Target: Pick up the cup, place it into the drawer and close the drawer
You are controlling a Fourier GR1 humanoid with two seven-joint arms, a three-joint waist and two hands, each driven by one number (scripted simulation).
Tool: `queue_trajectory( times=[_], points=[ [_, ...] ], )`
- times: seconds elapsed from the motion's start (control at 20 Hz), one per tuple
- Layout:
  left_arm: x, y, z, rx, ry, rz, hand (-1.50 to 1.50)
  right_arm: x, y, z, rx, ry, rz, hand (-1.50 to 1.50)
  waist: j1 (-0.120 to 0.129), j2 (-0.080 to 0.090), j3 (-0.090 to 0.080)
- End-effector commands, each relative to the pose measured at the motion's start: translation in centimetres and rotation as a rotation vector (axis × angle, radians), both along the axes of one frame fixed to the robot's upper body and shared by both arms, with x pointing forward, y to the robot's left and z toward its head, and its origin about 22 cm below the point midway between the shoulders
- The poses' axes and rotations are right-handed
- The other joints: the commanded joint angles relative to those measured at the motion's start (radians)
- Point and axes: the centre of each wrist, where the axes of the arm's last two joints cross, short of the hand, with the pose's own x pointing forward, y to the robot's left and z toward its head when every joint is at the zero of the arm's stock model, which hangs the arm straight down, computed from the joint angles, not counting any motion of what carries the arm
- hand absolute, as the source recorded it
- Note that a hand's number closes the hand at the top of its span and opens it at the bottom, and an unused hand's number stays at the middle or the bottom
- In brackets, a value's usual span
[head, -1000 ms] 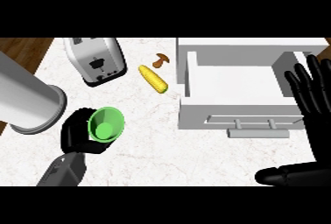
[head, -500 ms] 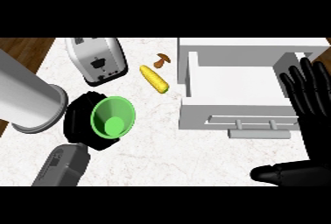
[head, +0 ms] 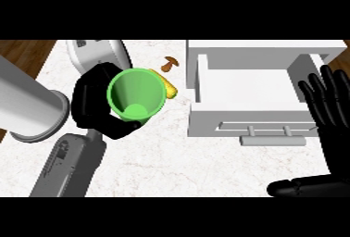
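Note:
A green cup [head: 137, 94] is held up off the counter, mouth towards me, with my left hand [head: 96, 104] curled round its left side. It hangs left of the open white drawer [head: 249, 88], whose inside shows bare and whose handle [head: 270, 130] faces me. My right hand [head: 331, 109] stands open with its fingers up at the drawer's right edge, its thumb [head: 304, 187] low at the right.
A white toaster [head: 99, 50] stands at the back left, partly behind the cup. A yellow corn cob [head: 169, 89] and a brown mushroom [head: 169, 63] lie between the cup and the drawer. A large grey cylinder [head: 27, 109] lies at the left.
My left hand has lifted the cup higher and carried it right, towards the drawer; it now covers most of the corn cob. The right hand has barely moved.

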Motion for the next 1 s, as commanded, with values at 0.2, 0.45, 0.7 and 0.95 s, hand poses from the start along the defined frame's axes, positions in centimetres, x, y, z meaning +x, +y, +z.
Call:
queue_trajectory(
  times=[0.2,0.45,0.7,0.95],
  points=[
    [4.1,-3.4,7.2,0.067,-0.034,-0.009,1.50,-0.6,-0.3,-0.7,0.004,0.001,0.014,-1.50,-0.011,0.003,0.000],
    [4.5,-5.4,9.5,0.109,-0.034,0.011,1.50,0.8,-0.5,0.4,-0.003,0.001,0.005,-1.50,-0.006,0.003,0.000],
    [5.9,-8.0,11.9,0.112,-0.007,-0.020,1.50,0.4,0.6,-1.1,-0.009,-0.021,0.014,-1.50,-0.010,0.003,0.000],
    [6.9,-11.2,10.4,0.190,0.034,-0.006,1.50,1.5,-0.8,-0.3,-0.002,0.003,0.000,-1.50,-0.010,0.004,0.000]
  ],
)
